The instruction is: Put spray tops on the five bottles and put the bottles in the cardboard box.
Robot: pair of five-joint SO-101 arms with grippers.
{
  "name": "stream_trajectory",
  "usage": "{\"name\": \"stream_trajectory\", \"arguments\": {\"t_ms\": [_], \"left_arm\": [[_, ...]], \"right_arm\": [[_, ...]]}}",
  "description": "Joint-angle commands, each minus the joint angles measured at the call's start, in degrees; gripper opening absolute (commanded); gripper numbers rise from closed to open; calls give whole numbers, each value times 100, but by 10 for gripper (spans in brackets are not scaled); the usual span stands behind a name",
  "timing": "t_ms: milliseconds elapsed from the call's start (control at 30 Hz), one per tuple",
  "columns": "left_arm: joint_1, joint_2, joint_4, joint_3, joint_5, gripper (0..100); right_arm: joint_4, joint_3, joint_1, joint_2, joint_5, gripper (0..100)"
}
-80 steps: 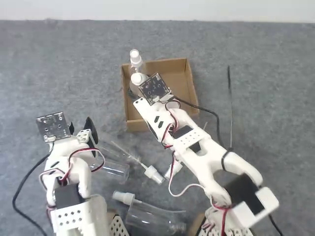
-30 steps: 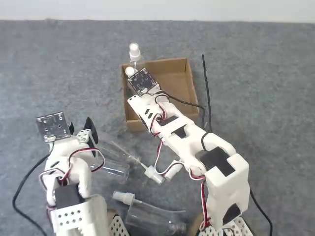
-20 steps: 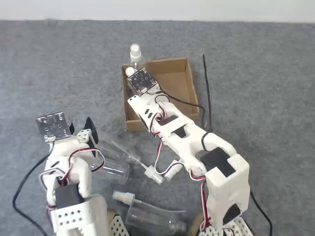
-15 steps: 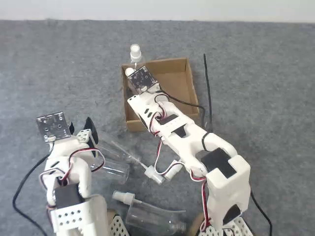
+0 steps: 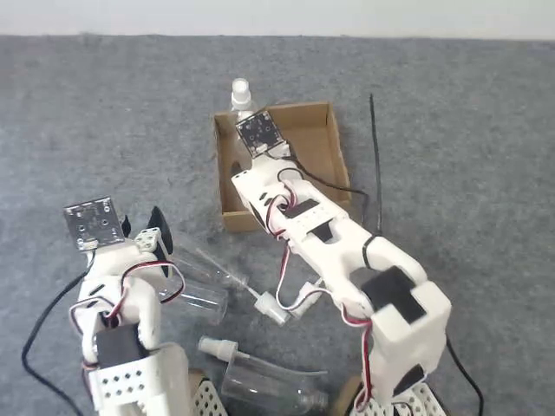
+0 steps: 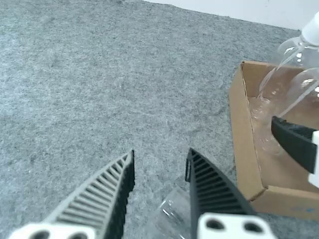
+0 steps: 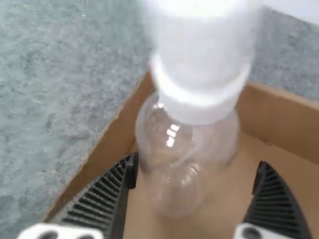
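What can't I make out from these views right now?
High view: the right arm covers the cardboard box's left side; bottles inside cannot be counted.
Right wrist view: spray top too near the camera to judge its seating.
Left wrist view: clear bottle under the left tool is cut off by the edge.

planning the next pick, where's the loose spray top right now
In the high view the loose spray top lies on the carpet between the two arms, beside the clear bottle lying by the left arm, short of the cardboard box.
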Motion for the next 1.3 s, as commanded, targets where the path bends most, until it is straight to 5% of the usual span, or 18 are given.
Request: {"name": "stream_trajectory", "arguments": {"t_ms": [0,633,1267], "left_arm": [[-35,-79,-176,-4,18,160],[-35,-79,-176,-4,18,160],[-44,-79,-642,207,18,161]], "right_arm": [[-4,97,75,-831,-44,304],[101,1644,259,-2791,-53,303],[2923,1538,303,-4787,-26,303]]}}
